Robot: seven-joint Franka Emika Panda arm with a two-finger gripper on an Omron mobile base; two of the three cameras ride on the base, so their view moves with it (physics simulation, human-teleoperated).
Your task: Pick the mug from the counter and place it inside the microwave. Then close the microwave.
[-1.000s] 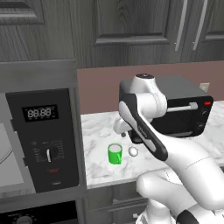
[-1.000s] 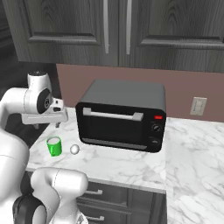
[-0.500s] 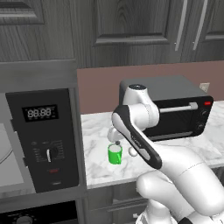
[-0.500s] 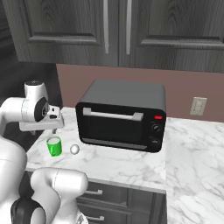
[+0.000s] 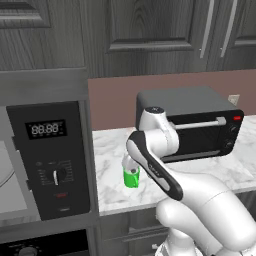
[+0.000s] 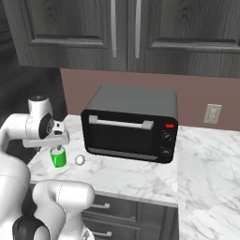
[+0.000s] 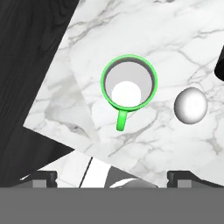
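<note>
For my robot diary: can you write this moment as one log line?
gripper: open, above mug | mug: upright on counter, not held | white ball: beside mug

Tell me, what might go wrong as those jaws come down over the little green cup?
The white ball lies close beside the mug on the counter; a jaw coming down on that side could knock it rolling. The mug's handle sticks out toward the gap between the open jaws, so they could close on it and tip the mug.

one green mug (image 7: 129, 83), one white ball (image 7: 190, 105), one black toaster oven (image 6: 131, 123), one microwave (image 5: 46, 162)
</note>
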